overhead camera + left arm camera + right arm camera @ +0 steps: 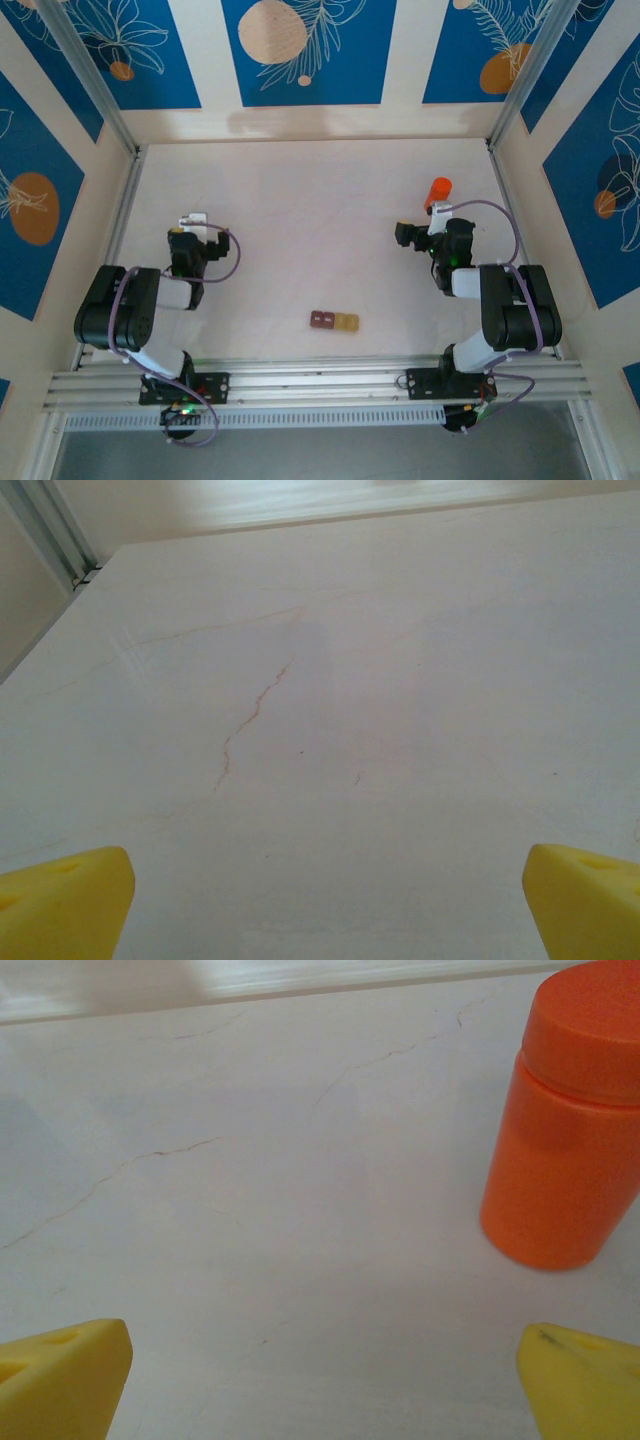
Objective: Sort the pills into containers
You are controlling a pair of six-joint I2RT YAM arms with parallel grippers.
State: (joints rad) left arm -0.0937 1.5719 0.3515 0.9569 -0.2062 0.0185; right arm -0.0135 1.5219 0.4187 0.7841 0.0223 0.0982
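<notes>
Fingers point(60, 900) of left gripper point(328, 880) spread wide, nothing between them, bare table point(330, 680) ahead. Same on right gripper point(325, 1360): pads point(60, 1375) wide apart, gripping nothing, with bottle point(575, 1130) at 2 o'clock in its wrist view, close but touching neither finger.

From above: containers point(334, 321) at 6 o'clock on the table, near the front edge, between the two arm bases and well apart from either gripper. Dark red cell at 9 o'clock of the pair, tan cell at 3 o'clock, joined side by side. Too small from there to judge as filled or empty.

Bottle at about 2 o'clock on the table, upright, cap on, just beyond the right gripper at its 12 o'clock. Left gripper at 9 o'clock, near the left wall, well apart from both bottle and containers.

Progress, as a judgement: at the very start, nothing sorted so far as can be told. Pills presumably shut inside the bottle. Left to do: take hold of the bottle, get the cap off, bring pills out, then drop each kind into its own cell. Right gripper best placed for the bottle, with the containers well apart from it, toward 7 o'clock.
</notes>
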